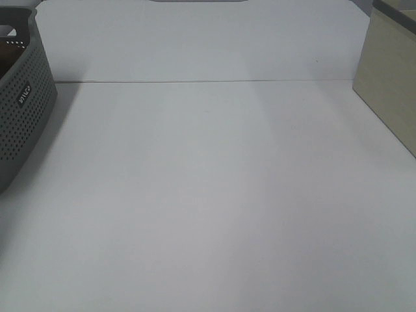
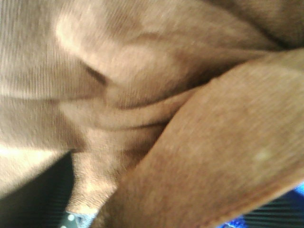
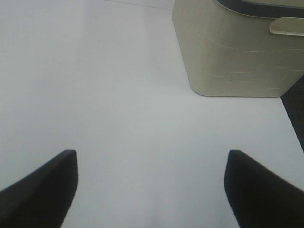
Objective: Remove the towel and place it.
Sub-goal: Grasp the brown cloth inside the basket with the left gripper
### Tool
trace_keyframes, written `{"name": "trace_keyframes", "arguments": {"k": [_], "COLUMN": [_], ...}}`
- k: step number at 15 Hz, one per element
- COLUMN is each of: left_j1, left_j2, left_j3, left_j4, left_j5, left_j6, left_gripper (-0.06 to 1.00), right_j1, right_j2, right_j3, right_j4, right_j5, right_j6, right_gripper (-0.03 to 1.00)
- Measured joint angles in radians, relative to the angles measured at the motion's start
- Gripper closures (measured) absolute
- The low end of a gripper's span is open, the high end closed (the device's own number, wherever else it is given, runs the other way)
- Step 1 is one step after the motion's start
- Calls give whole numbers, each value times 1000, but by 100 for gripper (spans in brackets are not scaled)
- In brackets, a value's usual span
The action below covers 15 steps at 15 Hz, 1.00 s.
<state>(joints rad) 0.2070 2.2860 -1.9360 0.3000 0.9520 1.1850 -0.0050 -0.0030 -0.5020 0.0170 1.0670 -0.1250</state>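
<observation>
White surface [image 1: 214,195] fills most of the high view, matte and bare across its middle, and meets a white back panel along a thin dark seam at the far side. A grey perforated basket [image 1: 26,110] stands at the far left edge, and a pale beige bin [image 1: 390,91] stands at the far right. The right hand [image 3: 152,190] hangs over open surface near that bin, its two dark fingers wide apart and holding nothing. The towel [image 2: 190,156] shows only in the left wrist view, which it fills almost completely: brown terry cloth in soft crumpled folds, with one hemmed edge curling across. The left hand itself is mostly hidden there, but it is apart.
</observation>
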Motion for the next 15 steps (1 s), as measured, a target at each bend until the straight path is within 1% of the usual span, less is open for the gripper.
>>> {"name": "trace_keyframes", "arguments": {"k": [2,3,5,7,10,11,13,15], "left_j1": [5,6,6,6,6,6,4,1], "left_j2": [0,0,0,0,-7,-18,-58,-112], "left_j3": [0,0,0,0,0,0,0,0], "left_j4": [0,0,0,0,0,0,-3,-16], "left_j5": [0,2,24,48,63,67,77,104], "left_j6": [-18,-23,-23,-27,-83,-93,-104,-107], "left_gripper": [61,82,86,87,87,88,94,94], "right_j1": [0,0,0,0,0,0,0,0], "right_j2": [0,0,0,0,0,0,0,0], "right_j3": [0,0,0,0,0,0,0,0], "right_j4": [0,0,0,0,0,0,0,0], "right_j5": [0,0,0,0,0,0,0,0], "right_j6": [0,0,0,0,0,0,0,0], "right_gripper": [16,16,16,16,16,16,16,16]}}
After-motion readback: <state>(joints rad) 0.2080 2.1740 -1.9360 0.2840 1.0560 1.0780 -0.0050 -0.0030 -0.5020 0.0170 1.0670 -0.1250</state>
